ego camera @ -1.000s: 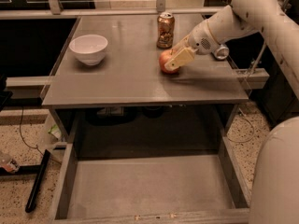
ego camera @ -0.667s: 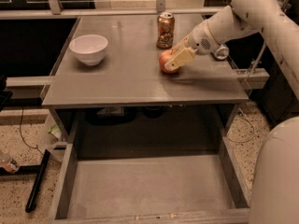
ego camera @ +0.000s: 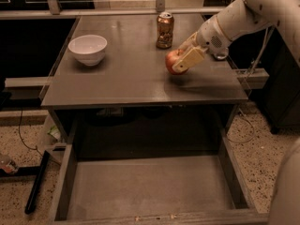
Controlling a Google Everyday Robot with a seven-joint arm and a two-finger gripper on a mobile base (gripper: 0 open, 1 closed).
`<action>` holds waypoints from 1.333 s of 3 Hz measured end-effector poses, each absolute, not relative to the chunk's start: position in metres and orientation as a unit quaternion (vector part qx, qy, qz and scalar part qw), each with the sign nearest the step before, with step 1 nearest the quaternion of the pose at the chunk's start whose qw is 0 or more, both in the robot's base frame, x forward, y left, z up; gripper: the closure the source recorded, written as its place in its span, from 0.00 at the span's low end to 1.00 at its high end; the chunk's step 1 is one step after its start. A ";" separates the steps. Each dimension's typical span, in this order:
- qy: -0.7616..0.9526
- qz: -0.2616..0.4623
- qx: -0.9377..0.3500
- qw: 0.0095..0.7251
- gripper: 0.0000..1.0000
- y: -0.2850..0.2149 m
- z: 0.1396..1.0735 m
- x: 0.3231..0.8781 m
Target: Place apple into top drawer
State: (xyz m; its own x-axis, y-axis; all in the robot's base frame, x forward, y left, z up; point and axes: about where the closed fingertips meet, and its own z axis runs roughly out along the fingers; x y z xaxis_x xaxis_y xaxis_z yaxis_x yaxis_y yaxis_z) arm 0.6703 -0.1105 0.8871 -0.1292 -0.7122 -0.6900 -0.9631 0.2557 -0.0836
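The red apple (ego camera: 171,61) is held just above the grey tabletop (ego camera: 136,74) at the right, just in front of a soda can. My gripper (ego camera: 180,60) comes in from the right on the white arm, and its cream fingers (ego camera: 188,60) are closed around the apple. The top drawer (ego camera: 145,186) is pulled out below the table's front edge; its flat bottom is bare.
A bronze soda can (ego camera: 165,30) stands upright just behind the apple. A white bowl (ego camera: 87,49) sits on the left of the tabletop. A black bar (ego camera: 37,182) lies on the speckled floor left of the drawer. Cables hang at the right.
The apple and gripper have lifted very slightly and shifted a little; otherwise nothing has visibly moved.
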 end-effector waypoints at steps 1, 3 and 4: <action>0.706 0.195 -0.601 0.319 1.00 -0.125 0.909 0.622; 0.680 0.174 -0.635 0.321 1.00 -0.163 0.937 0.524; 0.688 0.172 -0.617 0.340 1.00 -0.181 0.926 0.467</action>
